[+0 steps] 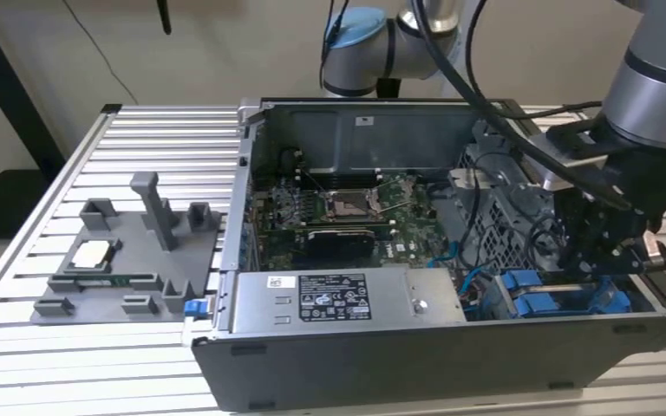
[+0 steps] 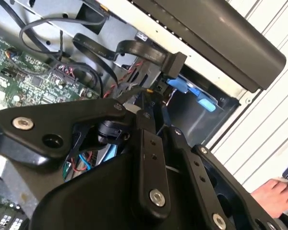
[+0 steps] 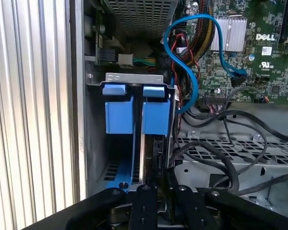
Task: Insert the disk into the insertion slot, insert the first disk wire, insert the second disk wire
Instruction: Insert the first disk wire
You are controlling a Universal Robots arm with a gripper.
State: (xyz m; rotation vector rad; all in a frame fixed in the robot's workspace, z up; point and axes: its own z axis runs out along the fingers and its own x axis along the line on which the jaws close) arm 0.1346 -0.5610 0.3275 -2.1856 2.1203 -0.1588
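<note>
I've got the gripper [image 3: 158,188] [image 1: 593,273] down in the drive corner of the computer case [image 1: 426,373]. The jaws are nearly closed; in both wrist views the black linkages crowd the foreground and the tips sit among dark cabling. The disk [image 3: 156,117] stands on edge in its blue carrier inside the insertion slot [image 3: 93,143], right ahead of the gripper. Only a thin edge and the carrier's tab show; the label face and the connector end are hidden. A second blue carrier [image 3: 119,115] sits just beside it, toward the case's outer wall. A blue cable [image 3: 182,57] loops above the cage and drops close to the disk's carrier — where that end finishes I can't make out. Its other plug hangs over the motherboard [image 3: 259,62]. In the second wrist view a flat black cable's connector [image 2: 175,62] sits just beside a blue carrier tab [image 2: 189,91]; touching or not, I can't say. Room is tight — the case wall runs close along one side of the bay, and a tangle of black cables [image 3: 221,143] lies along the other. In the exterior view the arm [image 1: 657,87] covers only part of the cage. The power-supply box [image 1: 333,299] lies to the exterior view's left of it, and a grey fixture tray [image 1: 125,260] sits well apart on the slatted table [image 1: 136,130]. A person's hand [image 2: 278,196], cut off at the frame corner, shows outside the case.
</note>
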